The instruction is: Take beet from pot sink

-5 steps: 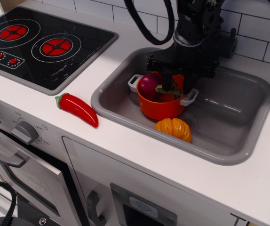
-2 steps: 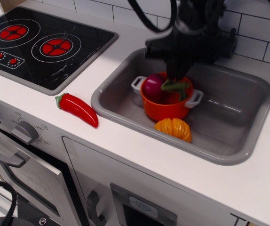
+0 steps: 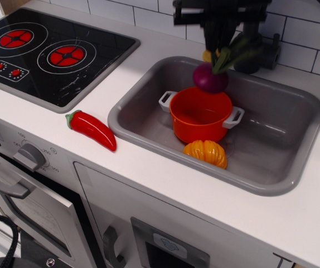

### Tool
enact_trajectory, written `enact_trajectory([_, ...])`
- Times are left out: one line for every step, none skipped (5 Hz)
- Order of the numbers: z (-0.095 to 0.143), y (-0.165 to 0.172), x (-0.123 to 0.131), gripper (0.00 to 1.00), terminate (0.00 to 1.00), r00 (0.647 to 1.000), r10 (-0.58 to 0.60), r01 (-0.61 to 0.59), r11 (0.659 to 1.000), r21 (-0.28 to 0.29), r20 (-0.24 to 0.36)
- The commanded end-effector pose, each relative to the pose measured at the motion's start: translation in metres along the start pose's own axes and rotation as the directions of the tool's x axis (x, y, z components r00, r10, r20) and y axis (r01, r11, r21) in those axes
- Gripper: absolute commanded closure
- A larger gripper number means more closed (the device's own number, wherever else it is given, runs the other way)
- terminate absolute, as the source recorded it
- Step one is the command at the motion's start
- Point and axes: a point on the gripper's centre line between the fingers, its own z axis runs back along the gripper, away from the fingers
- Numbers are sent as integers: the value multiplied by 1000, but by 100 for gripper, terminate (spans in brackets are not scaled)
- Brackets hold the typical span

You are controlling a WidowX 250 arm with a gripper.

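We are seeing the gripper (image 3: 221,47) cropped by the top edge and motion-blurred, its fingertips hiding part of the beet's (image 3: 209,78) blurred stem.

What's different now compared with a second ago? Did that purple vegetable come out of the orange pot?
Yes. The gripper, holding the beet by its green stem, has risen and lifted it clear of the pot, which now looks empty and has shifted slightly to the right in the sink. The orange pumpkin toy, the red chili pepper and the stove stayed put.
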Motion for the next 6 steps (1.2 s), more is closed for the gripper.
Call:
enact_trajectory([43,-26,-22,100,0,992,-91,82,991,-102,-92])
enact_trajectory([32,-39,-51,100,0,980,-142,126,985,-116,-139])
enact_trajectory([22,-41,-74,100,0,967,-176,153,979,-132,-185])
enact_trajectory([7,-42,-97,100,0,956,-222,204,973,-109,-191])
enact_trajectory([-14,-45,-105,100,0,962,-214,207,976,-63,-169])
enact_trajectory([-23,-43,-109,100,0,963,-215,211,977,-41,-164])
